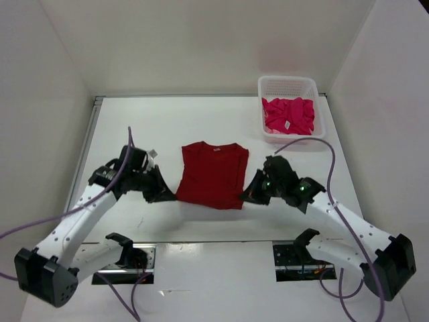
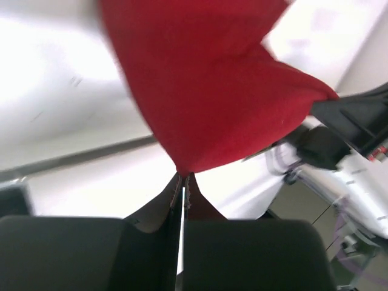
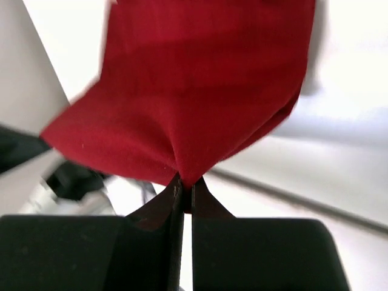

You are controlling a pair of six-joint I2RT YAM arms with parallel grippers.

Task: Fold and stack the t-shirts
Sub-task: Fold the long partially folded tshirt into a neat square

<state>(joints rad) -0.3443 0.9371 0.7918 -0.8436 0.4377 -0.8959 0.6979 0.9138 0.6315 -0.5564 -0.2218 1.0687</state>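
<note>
We see the dark red t-shirt lying near the middle of the white table, collar toward the far side and hem toward the near side, its outline roughly rectangular from above. Our left gripper sits at the shirt's near left corner and our right gripper at its near right corner, the two arms reaching in from either side so that the cloth lies between them. In the left wrist view the two dark fingers are pressed together with only a thin slit between them, and a point of red cloth is pinched at their tips, the rest of the fabric spreading up and away from the pinch. The right wrist view shows the same: the jaws are closed down narrow on a gathered fold of the red cloth, which fans out above the fingertips. Both wrist views are somewhat blurred, so we cannot tell how far the near edge is lifted off the table. At the far right corner of the table stands the white lattice basket, well apart from the red shirt, and inside it lies the crumpled magenta-pink t-shirt; a paler pink patch shows at its near left side, but we cannot make out what it is
</note>
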